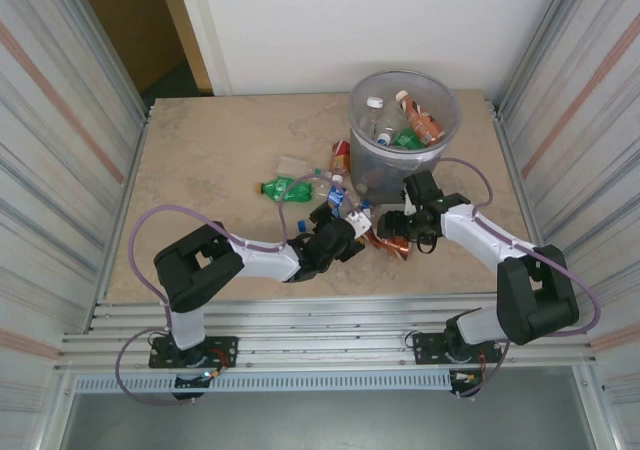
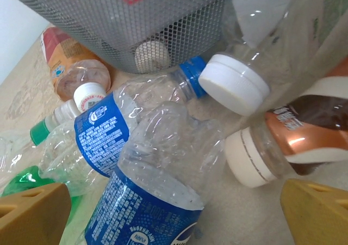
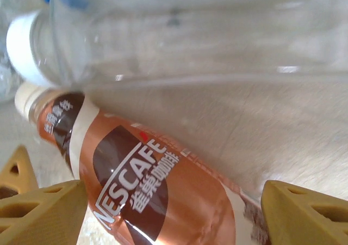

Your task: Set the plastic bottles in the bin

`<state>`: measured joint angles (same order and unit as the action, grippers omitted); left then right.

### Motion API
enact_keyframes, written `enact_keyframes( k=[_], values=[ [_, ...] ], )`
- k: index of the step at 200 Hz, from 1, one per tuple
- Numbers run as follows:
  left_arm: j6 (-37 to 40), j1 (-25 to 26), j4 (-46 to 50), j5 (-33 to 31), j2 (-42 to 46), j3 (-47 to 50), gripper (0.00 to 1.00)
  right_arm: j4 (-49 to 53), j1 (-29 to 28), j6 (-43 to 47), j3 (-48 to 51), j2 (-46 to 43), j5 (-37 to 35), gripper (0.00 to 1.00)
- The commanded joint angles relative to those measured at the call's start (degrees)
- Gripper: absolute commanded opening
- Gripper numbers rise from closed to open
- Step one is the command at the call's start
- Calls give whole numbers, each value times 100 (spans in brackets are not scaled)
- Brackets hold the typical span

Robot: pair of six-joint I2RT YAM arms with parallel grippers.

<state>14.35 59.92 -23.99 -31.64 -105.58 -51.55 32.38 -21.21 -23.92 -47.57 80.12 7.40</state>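
Several plastic bottles lie in a heap on the table in front of the grey mesh bin (image 1: 452, 100), which holds a few bottles (image 1: 415, 120). My left gripper (image 1: 345, 235) is open and low over the heap. A clear bottle with a blue label (image 2: 163, 169) lies between its yellow fingers (image 2: 32, 215) without being pinched. My right gripper (image 1: 395, 228) is open too, its fingers (image 3: 46, 215) straddling a brown-labelled coffee bottle (image 3: 157, 190) that lies on the table. A clear bottle with a white cap (image 3: 206, 32) lies just beyond it.
A second blue-labelled bottle (image 2: 103, 133), a green bottle (image 1: 280, 187) and an orange-labelled bottle (image 2: 65, 60) lie to the left of the bin's foot (image 2: 163, 16). The two grippers sit close together. Corrugated metal walls (image 1: 60, 150) flank the table.
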Motion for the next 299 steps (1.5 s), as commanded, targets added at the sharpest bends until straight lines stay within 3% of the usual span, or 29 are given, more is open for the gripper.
enact_keyframes(
  k=[1,96,150,185,221,254,299],
  values=[
    [-200,-19,96,-188,-103,-171,99,332,-205,-143,52,-123,135,80],
    [-628,-8,554,-575,311,47,99,484,-813,-118,-84,501,107,83],
    [-2107,21,1923,-1500,1376,431,99,486,-1001,-122,-254,883,-57,81],
    [-2747,-4,2321,-1789,2061,719,99,595,-1278,-113,-546,1281,-284,74],
    [-3046,-208,2467,-1700,2488,858,99,849,-1530,-112,-810,1494,-548,56],
    [-3253,-393,2550,-1615,2685,918,99,1244,-1681,-126,-1025,1210,-728,46],
    [-3323,-522,2640,-1620,3033,927,99,1940,-1807,-105,-1639,357,-877,43]
  ],
)
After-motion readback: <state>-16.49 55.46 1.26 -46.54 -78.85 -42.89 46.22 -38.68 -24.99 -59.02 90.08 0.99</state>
